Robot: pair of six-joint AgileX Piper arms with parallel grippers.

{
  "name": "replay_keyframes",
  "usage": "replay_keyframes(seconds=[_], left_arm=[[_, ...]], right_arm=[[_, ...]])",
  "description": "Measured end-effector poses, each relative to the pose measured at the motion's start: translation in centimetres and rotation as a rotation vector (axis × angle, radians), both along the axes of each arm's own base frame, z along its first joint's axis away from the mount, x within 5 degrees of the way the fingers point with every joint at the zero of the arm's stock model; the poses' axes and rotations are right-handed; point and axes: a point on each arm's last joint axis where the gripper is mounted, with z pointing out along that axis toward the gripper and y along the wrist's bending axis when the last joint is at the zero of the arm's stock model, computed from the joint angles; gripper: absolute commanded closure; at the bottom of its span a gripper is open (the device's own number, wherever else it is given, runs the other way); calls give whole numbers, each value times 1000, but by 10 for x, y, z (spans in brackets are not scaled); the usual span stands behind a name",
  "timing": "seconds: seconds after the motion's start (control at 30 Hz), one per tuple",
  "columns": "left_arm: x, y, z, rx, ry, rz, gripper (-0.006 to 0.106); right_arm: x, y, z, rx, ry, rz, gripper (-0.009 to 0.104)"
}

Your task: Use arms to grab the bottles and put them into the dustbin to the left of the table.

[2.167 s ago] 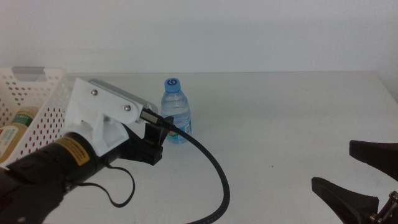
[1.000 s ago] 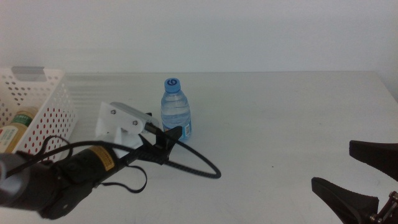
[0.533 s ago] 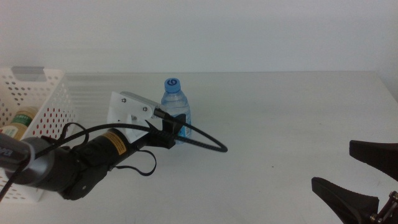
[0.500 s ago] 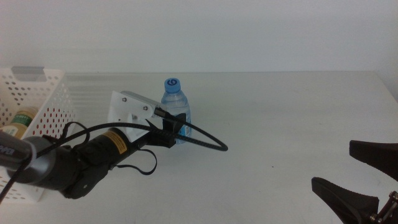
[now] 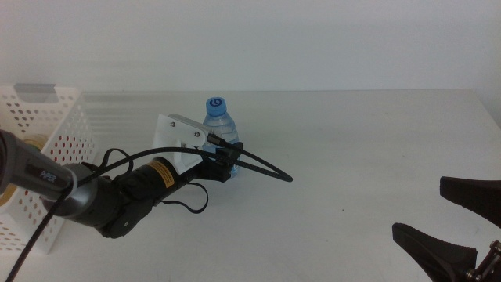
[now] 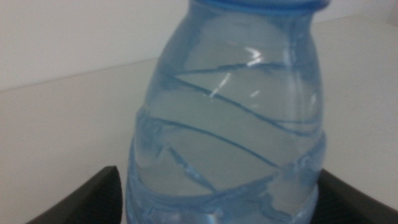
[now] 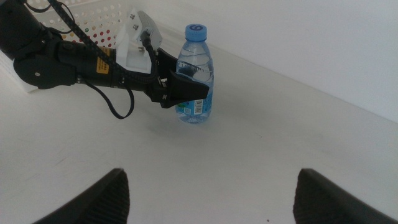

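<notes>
The small blue-capped water bottle [image 5: 221,138] stands upright on the white desk [image 5: 352,149], to the right of the white perforated dustbin [image 5: 35,149]. The left claw [image 5: 229,154] is positioned at the bottle's lower body. In the left wrist view, both dark jaws flank the bottle [image 6: 230,118], one on each side, open about as wide as the bottle; whether they press on the plastic cannot be determined. The right wrist view shows a left-claw jaw across the bottle's [image 7: 196,74] label. The right claw [image 5: 446,219] waits near the desk's front right edge, jaws spread wide, holding nothing.
</notes>
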Motion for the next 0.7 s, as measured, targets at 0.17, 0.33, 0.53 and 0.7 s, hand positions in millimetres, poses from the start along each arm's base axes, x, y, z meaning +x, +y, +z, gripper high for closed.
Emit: replay_keyframes(seconds=[0.17,0.33,0.53,0.7], left_arm=[[2,0,0,18,-20,8,13],[3,1,0,96,-80,-3,30],[3,1,0,109,-90,-7,106],[-5,3,10,83,-34,2,105]], right_arm=[[0,0,0,0,0,0,25],[0,0,0,0,0,0,25],[0,0,0,0,0,0,25],[0,0,0,0,0,0,25]])
